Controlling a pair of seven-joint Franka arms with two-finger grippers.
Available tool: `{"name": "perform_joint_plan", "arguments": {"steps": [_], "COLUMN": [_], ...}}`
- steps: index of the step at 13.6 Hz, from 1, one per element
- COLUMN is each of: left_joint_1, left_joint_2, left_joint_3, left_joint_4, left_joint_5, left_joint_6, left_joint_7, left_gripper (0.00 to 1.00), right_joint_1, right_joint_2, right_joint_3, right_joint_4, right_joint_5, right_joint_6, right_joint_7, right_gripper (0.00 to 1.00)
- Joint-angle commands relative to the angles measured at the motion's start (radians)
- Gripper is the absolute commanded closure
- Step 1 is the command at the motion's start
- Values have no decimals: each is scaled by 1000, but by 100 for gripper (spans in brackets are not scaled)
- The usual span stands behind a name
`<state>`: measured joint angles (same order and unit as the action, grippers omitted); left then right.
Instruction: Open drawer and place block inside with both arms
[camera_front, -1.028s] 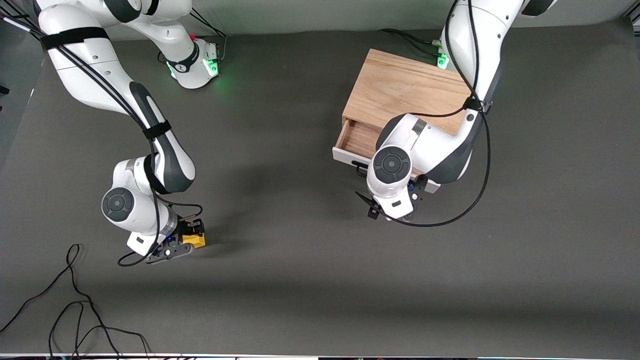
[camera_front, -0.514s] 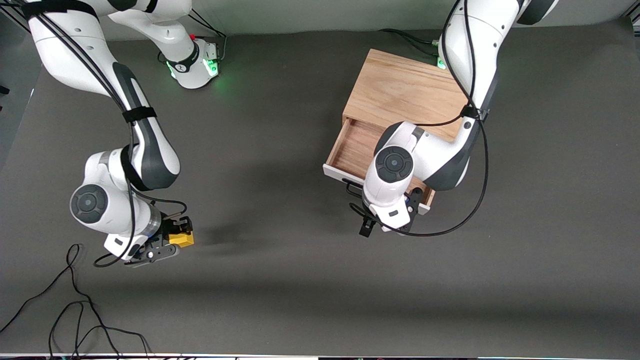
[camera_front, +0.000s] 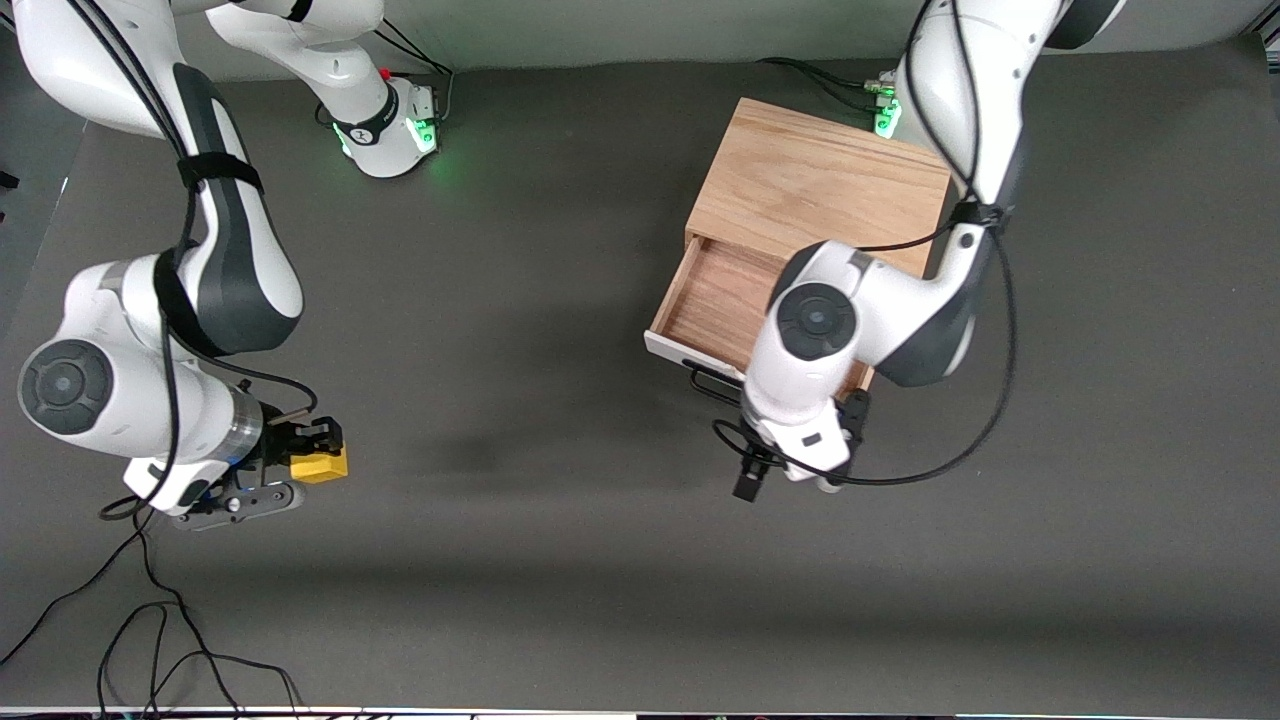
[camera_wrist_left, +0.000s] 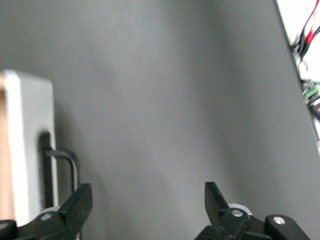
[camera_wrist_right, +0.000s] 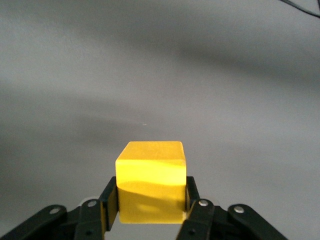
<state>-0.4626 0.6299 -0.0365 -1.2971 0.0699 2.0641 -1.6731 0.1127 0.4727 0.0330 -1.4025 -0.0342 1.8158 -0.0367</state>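
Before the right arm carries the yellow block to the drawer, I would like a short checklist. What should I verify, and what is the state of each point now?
1. Block gripped between the fingers of the right hand: ok.
2. Block lifted off the table: ok, the right wrist view shows the surface well below it.
3. Drawer pulled out, wood interior showing: ok.
4. Left hand open and off the handle: ok, the handle sits beside one finger, apart from it.
5. Drawer opening free from above: not ok, the left arm's wrist covers part of it in the front view.
6. Drawer interior without other things: cannot tell, partly hidden.
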Motion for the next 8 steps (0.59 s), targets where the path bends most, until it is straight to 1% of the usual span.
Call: {"name": "perform_joint_plan", "arguments": {"steps": [1,3,5,7,8], "left_joint_1": [99,159,223,310,352], "left_joint_2": [-85,-166,-237,-306,-341], "left_joint_3": [-13,-13,-10,-8,-6], "left_joint_4": [65,61,58,45,29], "left_joint_5": [-2,-5,-36,-67,-67], "left_joint_6": [-204,-310,-444,-574,-608], "left_joint_7": [201,381,607,863,977], "left_gripper": [0,0,0,0,0], "right_joint_1": [4,5,13,79,132], "right_joint_2": [-8,-20,-20,-20,-20], "right_joint_3": [2,5,10,16,16], "right_joint_4": [46,91,143,201,223], "right_joint_5": [49,137,190,204,203], "right_joint_6": [-45,-84,-122,-145,-157], "right_joint_7": [50,93,186,315,402], "right_gripper": [66,66,66,66,66]}}
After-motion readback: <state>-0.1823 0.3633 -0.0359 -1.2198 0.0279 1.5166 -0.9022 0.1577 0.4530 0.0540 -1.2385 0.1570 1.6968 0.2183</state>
